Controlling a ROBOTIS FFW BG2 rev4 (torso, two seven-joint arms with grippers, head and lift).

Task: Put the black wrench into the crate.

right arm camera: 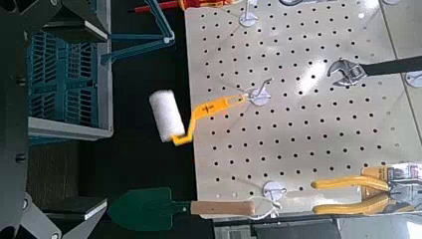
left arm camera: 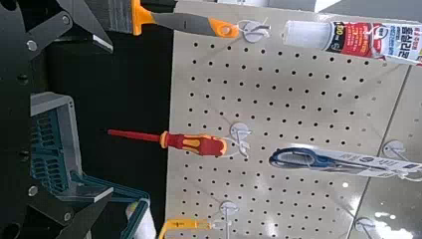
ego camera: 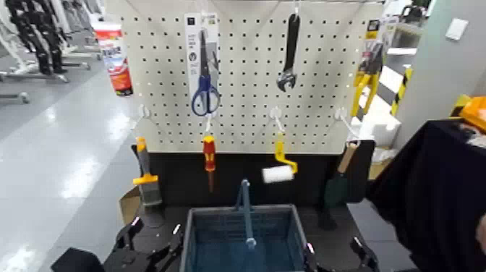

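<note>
The black wrench (ego camera: 289, 49) hangs upright on the white pegboard (ego camera: 246, 108) at upper right, silvery jaw down. It also shows in the right wrist view as the wrench (right arm camera: 383, 70). The blue-grey crate (ego camera: 195, 239) with its blue handle bar stands below the board, at the bottom middle. My left gripper (left arm camera: 105, 119) is low beside the crate's left side, open and empty. My right gripper (right arm camera: 85, 110) is low at the crate's right side, open and empty, far below the wrench.
Also on the board hang blue-handled scissors (ego camera: 205, 76), a red-and-yellow screwdriver (ego camera: 209, 155), a paint roller (ego camera: 278, 172), a scraper (ego camera: 147, 181) and a trowel (ego camera: 338, 184). A black-draped table (ego camera: 434, 195) stands at right. Open floor lies at left.
</note>
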